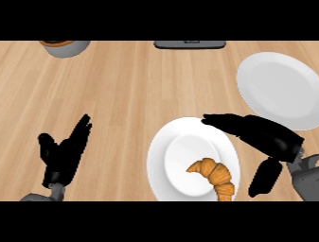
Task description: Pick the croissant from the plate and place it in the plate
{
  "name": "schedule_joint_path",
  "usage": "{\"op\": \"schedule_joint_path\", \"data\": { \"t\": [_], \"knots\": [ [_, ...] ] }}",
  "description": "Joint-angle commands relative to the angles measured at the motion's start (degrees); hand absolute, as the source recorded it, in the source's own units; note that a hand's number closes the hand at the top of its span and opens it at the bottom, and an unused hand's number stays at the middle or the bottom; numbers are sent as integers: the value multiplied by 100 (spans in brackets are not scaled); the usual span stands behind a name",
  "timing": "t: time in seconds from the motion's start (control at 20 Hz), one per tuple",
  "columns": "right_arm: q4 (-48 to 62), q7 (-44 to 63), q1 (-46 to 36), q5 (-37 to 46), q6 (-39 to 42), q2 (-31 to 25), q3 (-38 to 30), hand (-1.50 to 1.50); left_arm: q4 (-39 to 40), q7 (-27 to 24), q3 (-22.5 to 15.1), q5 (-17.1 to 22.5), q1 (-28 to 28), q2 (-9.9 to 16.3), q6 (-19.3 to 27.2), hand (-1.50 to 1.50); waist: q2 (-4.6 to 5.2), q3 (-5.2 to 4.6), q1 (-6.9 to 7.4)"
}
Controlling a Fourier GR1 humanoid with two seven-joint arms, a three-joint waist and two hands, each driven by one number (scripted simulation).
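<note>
Head view: croissant (215, 176) below right fingers (226, 122).

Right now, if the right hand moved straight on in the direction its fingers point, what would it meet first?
The right hand points up-left, fingers over the far rim of the near plate. Beyond that rim the line crosses only bare counter. The croissant lies off this line. Its height above the plate is unclear.

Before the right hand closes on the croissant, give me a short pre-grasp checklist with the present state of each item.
1. Croissant lies on the near plate: ok.
2. Right hand open, fingers straight: ok.
3. Right hand over the croissant: not ok, it sits beside and above it.
4. Far plate bare and ready: ok.
5. Left hand open, resting apart from both plates: ok.
</note>
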Motion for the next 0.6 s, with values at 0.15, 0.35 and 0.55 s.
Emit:
{"op": "schedule_joint_path", "data": {
  "t": [0.15, 0.35, 0.55],
  "knots": [
    [282, -140, 409, 624, 81, 576, 124, -150, -90, 438, 131, -181, 25, -96, -74, 0, 29, -18, 28],
    [-26, 15, 631, 831, 256, 717, 22, -150, -476, 200, 32, -321, 684, -184, -244, 0, 23, -19, 36],
    [88, 22, 655, 1632, -89, 1050, 318, -150, -95, 235, 351, -357, 266, -222, -355, 0, 29, -19, 32]
  ]
}}
